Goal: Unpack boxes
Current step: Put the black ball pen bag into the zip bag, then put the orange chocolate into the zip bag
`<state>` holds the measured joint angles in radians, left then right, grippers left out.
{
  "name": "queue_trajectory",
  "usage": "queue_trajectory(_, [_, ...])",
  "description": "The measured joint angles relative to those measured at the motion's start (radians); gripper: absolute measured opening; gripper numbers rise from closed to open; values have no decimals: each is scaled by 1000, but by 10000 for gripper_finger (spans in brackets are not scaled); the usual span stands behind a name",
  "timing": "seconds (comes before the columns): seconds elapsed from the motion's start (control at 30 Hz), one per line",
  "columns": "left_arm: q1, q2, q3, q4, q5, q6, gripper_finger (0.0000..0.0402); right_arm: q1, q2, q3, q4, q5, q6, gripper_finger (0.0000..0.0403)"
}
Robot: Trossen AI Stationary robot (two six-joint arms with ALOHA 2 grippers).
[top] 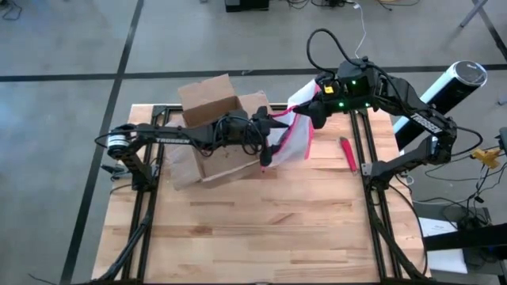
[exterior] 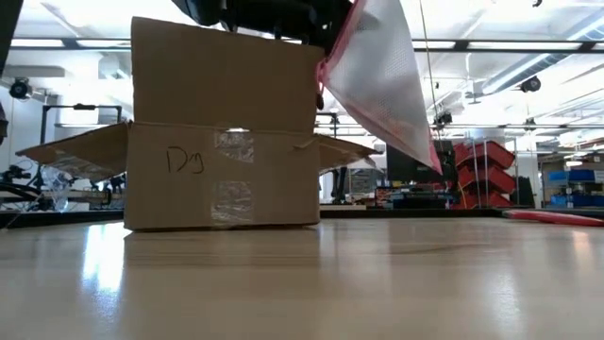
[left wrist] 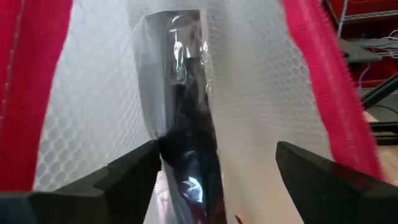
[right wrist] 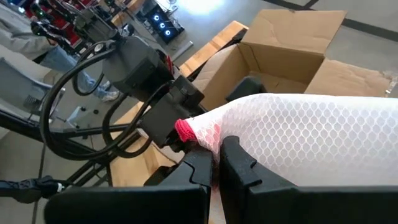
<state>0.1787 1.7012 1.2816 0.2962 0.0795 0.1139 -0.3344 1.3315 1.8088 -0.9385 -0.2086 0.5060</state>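
Cardboard box (top: 212, 127) sits on the left-back part of the wooden table (top: 261, 229), flaps folded out and top open; from the low view you can see clear tape patches and some handwriting on its front wall. Next biggest is the pouch (top: 295, 131), translucent honeycomb padding with pink edges, hanging in the air just beside the box's right side, well off the tabletop. The left gripper (top: 273, 131) reaches across over the box, its fingers (left wrist: 134, 171) spread apart with the pouch between them, and I can't tell whether they're actually touching it. The right gripper (right wrist: 216, 163) has its fingers squeezed together on a pink corner of the pouch. A red pen-like thing (top: 348, 153) lies on the table near the right edge.
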Motion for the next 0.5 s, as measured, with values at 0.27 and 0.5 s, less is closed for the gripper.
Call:
queue_trajectory(0.27, [0,-66,0,-18,18,3,315,-16,-6,0,-102,59,-12,0])
queue_trajectory(0.5, [0,-176,1,-186,1,42,316,-18,-8,0,-135,78,-29,0])
